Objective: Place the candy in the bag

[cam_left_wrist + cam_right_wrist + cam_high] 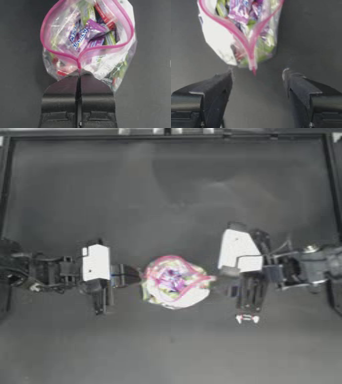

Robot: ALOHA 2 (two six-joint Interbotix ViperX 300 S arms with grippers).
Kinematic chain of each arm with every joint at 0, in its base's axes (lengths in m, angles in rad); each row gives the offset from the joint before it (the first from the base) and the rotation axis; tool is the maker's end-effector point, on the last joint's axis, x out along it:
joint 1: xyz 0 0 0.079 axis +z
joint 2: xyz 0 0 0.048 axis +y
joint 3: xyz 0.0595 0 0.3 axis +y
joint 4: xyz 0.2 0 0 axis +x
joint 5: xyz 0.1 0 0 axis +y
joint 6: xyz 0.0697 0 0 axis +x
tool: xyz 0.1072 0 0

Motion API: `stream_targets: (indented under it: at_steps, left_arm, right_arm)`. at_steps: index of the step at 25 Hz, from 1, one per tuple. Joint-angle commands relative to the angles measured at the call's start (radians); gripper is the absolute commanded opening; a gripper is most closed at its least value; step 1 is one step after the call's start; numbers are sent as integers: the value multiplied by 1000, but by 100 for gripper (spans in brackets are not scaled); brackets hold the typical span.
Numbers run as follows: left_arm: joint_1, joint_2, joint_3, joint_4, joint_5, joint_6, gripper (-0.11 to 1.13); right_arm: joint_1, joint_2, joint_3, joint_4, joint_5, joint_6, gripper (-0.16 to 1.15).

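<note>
Bag (175, 282) mid-table, mouth open; candy (246, 318) nearby, outside.

A dark table (167, 188) carries the bag (175, 282) and candy (246, 318).

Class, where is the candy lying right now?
In the top view the candy lies on the table right of the bag, just below the open right gripper.

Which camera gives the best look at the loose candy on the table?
The top view: only there does the candy show, lying on the table beside the open right gripper, apart from the bag. Neither wrist view shows it; both look at the bag, which the left gripper pinches.
</note>
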Motion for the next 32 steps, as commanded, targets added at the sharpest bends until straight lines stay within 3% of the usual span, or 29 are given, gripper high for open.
stream_targets:
  at_steps: [1, 8, 19, 28, 32]
  left_arm:
    - [-2, -17, -17, 2, -6, 2, 9]
    - [-2, -17, -17, 2, -6, 2, 9]
    - [-2, -9, -17, 2, -6, 3, 9]
    - [-2, -6, -17, 2, -6, 3, 9]
    - [-2, -5, -17, 2, -8, 3, 9]
  right_arm:
    - [35, -69, 0, 32, 48, 0, 92]
    - [98, -94, -15, 86, 179, 0, 92]
    - [133, -169, -34, 120, 255, -3, 92]
    - [144, -172, -21, 229, 287, -49, 92]
    - [163, -156, -15, 250, 288, -60, 92]
